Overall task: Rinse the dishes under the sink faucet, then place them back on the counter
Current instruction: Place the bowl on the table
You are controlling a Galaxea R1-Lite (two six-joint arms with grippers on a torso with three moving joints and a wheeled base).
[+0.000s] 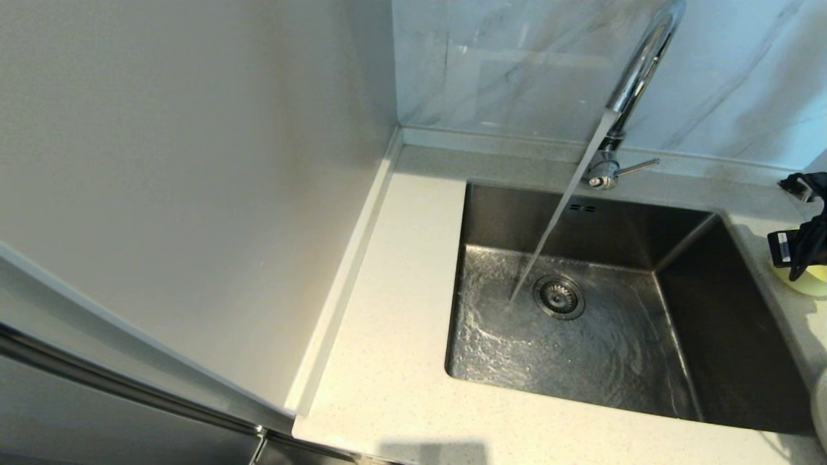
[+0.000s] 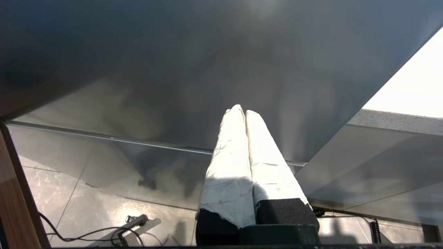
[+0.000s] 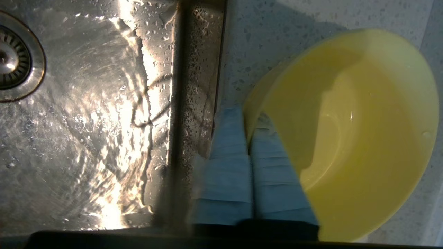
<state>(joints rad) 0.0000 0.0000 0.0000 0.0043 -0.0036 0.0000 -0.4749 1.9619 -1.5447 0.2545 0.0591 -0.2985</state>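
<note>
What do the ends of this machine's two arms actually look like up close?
The left end effector has two long tapering fingers wrapped in creased white tape on a black blocky base. The right end effector has similar fingers wrapped in pale blue ridged tape. From the head view, the right arm is black, with black cables and a small white label.

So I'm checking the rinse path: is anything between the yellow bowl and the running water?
Nothing visible. The right hand grips the yellow bowl by its rim over the counter; only bare sink basin lies before the stream.

Glare on wet sink basin [image 3: 104, 138]; bowl [image 3: 363, 138] blurred; left wrist view dim, shadowed.
</note>
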